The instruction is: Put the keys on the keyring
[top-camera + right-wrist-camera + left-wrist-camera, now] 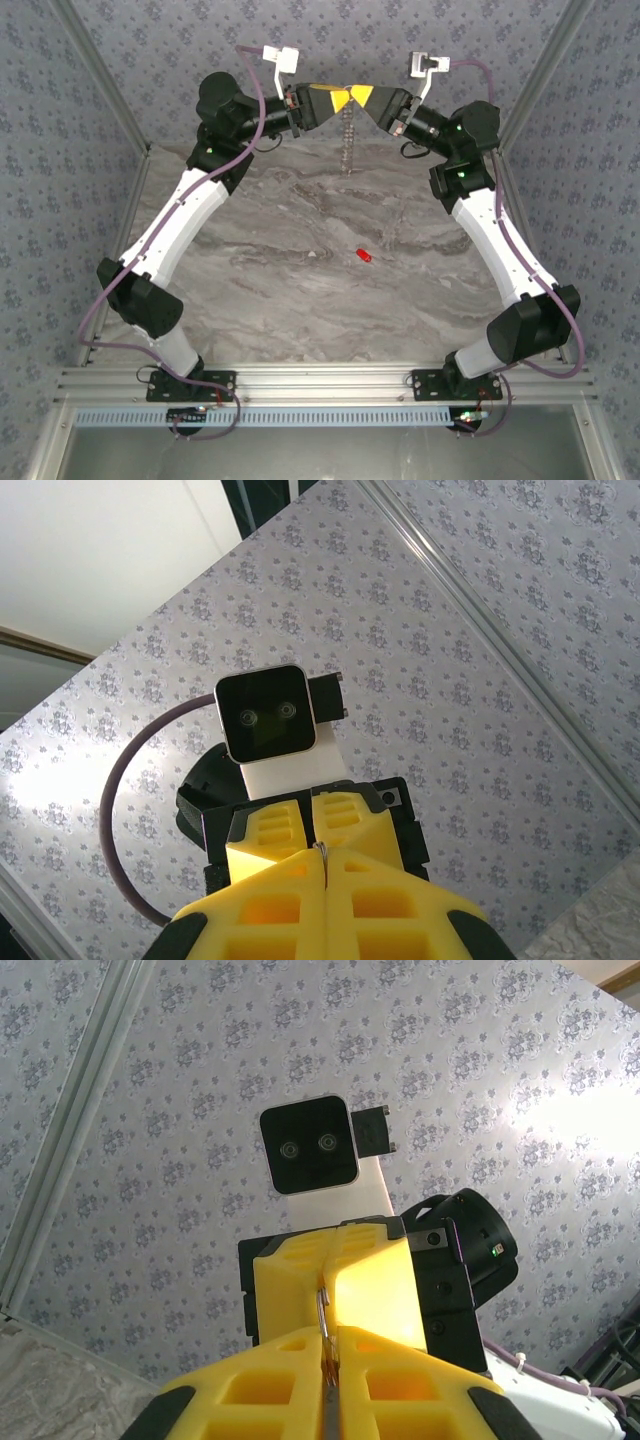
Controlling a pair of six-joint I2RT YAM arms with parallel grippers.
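Observation:
High above the far side of the table, my left gripper [335, 98] and right gripper [362, 96] meet tip to tip. Both are shut on the keyring. In the left wrist view its thin grey wire [325, 1312] runs from my left gripper [332, 1338] into the right one's yellow fingers [375, 1285]. In the right wrist view a short bit of the wire [322, 851] shows at the tip of my right gripper [324, 858]. A thin grey part [348, 140] hangs below the tips. The keys, one tiny red piece [364, 256], lie on the marble, far below both grippers.
The marble tabletop [300, 290] spreads between the two arms. Patterned walls [150, 60] close in the back and sides, with metal frame posts [100, 70] at the corners. The aluminium rail [320, 385] with both arm bases runs along the near edge.

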